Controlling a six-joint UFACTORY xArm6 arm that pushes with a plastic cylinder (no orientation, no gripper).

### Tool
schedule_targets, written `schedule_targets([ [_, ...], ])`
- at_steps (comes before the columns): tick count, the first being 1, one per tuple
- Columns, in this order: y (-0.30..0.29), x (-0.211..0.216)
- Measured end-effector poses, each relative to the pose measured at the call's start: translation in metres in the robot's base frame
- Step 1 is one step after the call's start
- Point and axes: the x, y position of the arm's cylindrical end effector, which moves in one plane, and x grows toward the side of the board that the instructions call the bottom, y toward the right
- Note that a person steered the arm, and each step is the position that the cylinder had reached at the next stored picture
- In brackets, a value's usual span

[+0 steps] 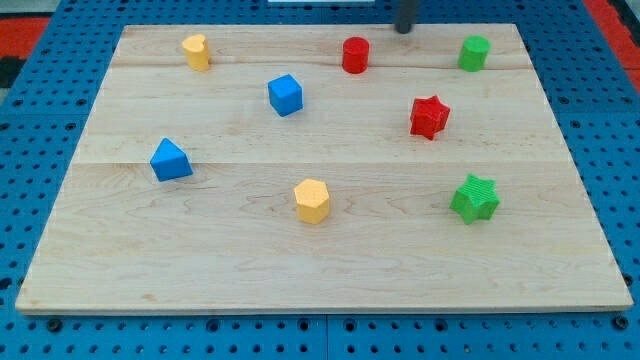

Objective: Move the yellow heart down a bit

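The yellow heart [197, 51] sits near the board's top left corner. My tip [404, 29] shows at the view's top edge, just right of centre, far to the right of the yellow heart. It stands up and to the right of the red cylinder [355, 55] and touches no block.
A blue cube [285, 95] lies below and right of the heart. A blue triangular block [170, 160] is at the left. A yellow hexagon [312, 201] is at lower centre. A red star [429, 117], a green star [475, 198] and a green block [474, 53] are at the right.
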Motion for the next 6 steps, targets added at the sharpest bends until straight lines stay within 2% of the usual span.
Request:
schedule_targets([
  [2,-0.199,-0.001],
  [3,-0.234,-0.001],
  [4,-0.233,-0.001],
  [6,-0.233,0.05],
])
